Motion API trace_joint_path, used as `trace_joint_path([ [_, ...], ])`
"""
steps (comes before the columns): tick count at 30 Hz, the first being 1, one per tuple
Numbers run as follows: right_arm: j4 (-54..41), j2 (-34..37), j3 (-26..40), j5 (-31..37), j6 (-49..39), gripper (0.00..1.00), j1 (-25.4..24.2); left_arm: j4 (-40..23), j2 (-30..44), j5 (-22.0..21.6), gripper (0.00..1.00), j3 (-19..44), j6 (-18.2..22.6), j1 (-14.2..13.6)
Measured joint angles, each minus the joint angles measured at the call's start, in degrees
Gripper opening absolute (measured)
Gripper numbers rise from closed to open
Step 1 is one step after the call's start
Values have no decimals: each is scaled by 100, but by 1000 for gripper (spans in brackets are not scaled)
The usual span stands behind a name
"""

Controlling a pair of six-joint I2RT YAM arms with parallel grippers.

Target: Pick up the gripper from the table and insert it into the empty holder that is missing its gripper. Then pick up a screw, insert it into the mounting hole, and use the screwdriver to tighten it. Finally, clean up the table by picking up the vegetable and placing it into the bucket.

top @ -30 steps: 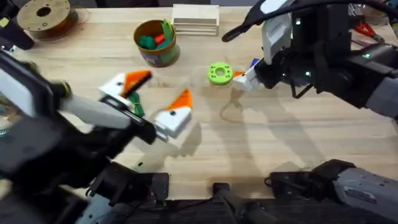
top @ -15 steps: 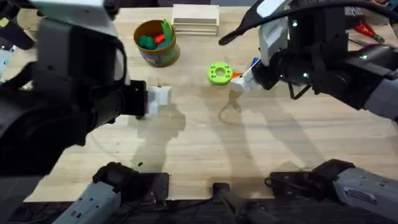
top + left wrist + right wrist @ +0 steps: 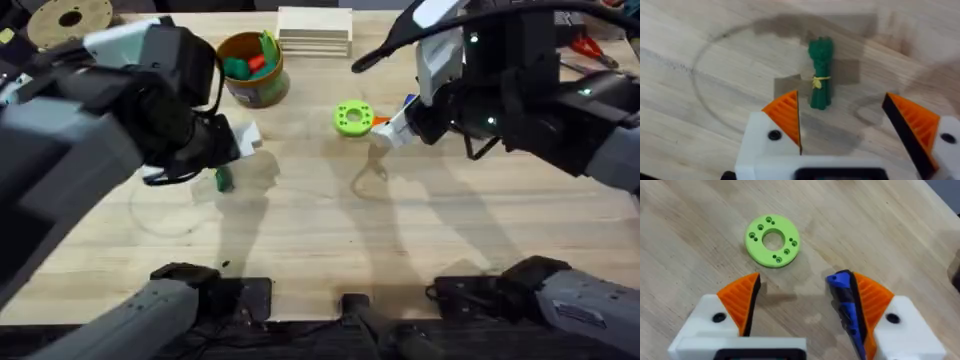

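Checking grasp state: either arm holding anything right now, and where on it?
Left gripper: nothing, jaws open above the vegetable. Right gripper: the screwdriver lies against one pad; a firm grip cannot be told.

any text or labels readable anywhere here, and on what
No text reads in any view.
The bucket has a printed label on its outside, too blurred to read.
The green disc, the screwdriver and the vegetable bear no markings that show.
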Motion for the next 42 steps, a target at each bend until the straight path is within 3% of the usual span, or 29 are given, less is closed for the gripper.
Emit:
trace_joint_path([
  [7,0,-1,0,0,0,988,0,284,973,4,986,0,-216,167],
  [13,0,0,0,0,0,990,0,640,1513,18,993,0,-259,488],
  [14,0,0,1,0,0,990,0,734,1798,118,885,0,-282,649],
  [16,0,0,2,0,0,990,0,793,1906,326,719,44,-297,709],
  [20,0,-1,0,2,0,990,0,795,1963,509,138,86,-297,713],
  [21,0,0,0,0,0,989,0,744,1956,514,42,125,-287,713],
  [23,0,-2,0,0,0,990,0,492,1954,589,14,220,-295,713],
  [24,2,0,2,2,0,988,0,70,1912,651,18,414,-299,713],
  [31,2,0,1,0,0,990,0,-365,1314,786,17,1650,-315,713],
  [35,2,-1,1,0,0,989,0,-23,1059,979,17,2191,-282,713],
  [42,2,0,2,0,0,990,0,1134,1099,1519,16,2264,201,713],
])
